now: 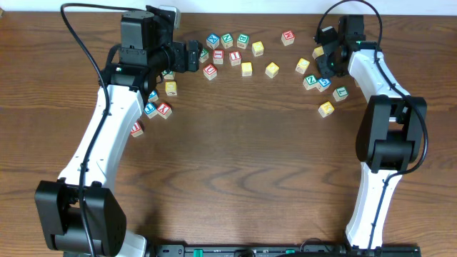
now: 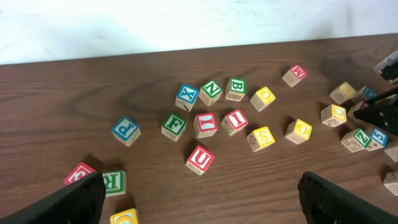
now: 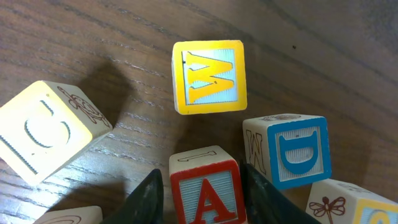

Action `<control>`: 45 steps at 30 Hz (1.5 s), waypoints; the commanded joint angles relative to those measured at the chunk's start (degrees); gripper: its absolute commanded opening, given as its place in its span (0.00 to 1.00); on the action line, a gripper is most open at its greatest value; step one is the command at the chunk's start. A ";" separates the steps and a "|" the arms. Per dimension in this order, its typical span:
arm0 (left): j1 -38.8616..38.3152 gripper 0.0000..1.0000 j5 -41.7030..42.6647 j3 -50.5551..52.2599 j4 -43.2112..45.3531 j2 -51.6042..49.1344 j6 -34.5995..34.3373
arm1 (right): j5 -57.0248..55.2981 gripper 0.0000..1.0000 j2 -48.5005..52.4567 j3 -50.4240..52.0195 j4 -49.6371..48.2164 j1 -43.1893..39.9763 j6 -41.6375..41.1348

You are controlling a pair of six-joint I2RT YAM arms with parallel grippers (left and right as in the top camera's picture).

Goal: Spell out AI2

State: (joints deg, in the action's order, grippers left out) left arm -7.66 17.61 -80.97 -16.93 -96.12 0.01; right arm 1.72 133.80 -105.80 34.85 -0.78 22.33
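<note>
My right gripper (image 3: 206, 198) has its two fingers against the sides of a red letter A block (image 3: 205, 183), which rests on the table among other blocks. In the overhead view the right gripper (image 1: 325, 63) is at the far right cluster and covers the A block. Two red I blocks (image 2: 235, 121) (image 2: 205, 124) lie side by side in the middle group, also seen from overhead (image 1: 235, 58). My left gripper (image 2: 211, 208) is open wide and empty, high over the table near the far left (image 1: 193, 56). I cannot pick out a 2 block.
Around the A block lie a yellow W block (image 3: 209, 77), a blue D block (image 3: 295, 149) and a cream C block (image 3: 43, 130). Several loose blocks lie across the far half, among them red U (image 2: 200, 160), green F (image 2: 174, 125), blue X (image 2: 186, 95) and yellow S (image 2: 261, 138).
</note>
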 commanded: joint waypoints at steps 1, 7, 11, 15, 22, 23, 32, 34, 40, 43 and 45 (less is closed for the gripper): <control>-0.09 0.98 -0.74 -1.75 -0.15 0.85 0.17 | 0.35 0.37 1.22 0.17 0.04 0.22 -2.62; -0.09 0.98 -0.74 -1.75 -0.15 0.85 0.17 | 0.28 0.33 1.22 0.17 0.04 0.24 -7.48; -0.09 0.98 -0.74 -1.75 -0.15 0.85 0.17 | -0.33 0.29 1.22 0.17 0.11 0.24 -11.04; -0.09 0.98 -0.74 -1.75 -0.17 0.85 0.17 | -1.20 0.29 1.22 0.17 0.31 0.24 -12.26; -0.09 0.98 -0.74 -1.75 -0.17 0.85 0.17 | -3.26 0.28 1.16 0.13 1.11 0.90 -15.85; -0.09 0.98 -0.74 -1.75 -0.17 0.85 0.17 | -3.26 0.28 0.98 0.13 1.18 1.05 -16.11; -0.09 0.98 -0.74 -1.75 -0.17 0.85 0.17 | -3.06 0.27 -3.41 0.09 4.66 3.13 -16.35; -0.09 0.98 -0.74 -1.75 -0.17 0.85 0.17 | -3.08 0.27 -5.05 0.09 5.49 3.96 -16.35; -0.09 0.98 -0.74 -1.75 -0.17 0.85 0.17 | -3.08 0.28 -9.88 0.09 8.39 7.85 -16.74; -0.09 0.98 -0.74 -1.75 -0.17 0.85 0.17 | -3.10 0.28 -12.09 0.09 9.90 10.51 -17.40; -0.09 0.98 -0.74 -1.75 -0.17 0.85 0.17 | -3.08 0.29 -12.98 0.09 10.73 12.04 -18.71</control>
State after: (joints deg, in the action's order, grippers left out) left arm -7.66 17.63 -80.97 -16.93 -96.12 0.01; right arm -1.32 123.44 -105.69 44.80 8.95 5.98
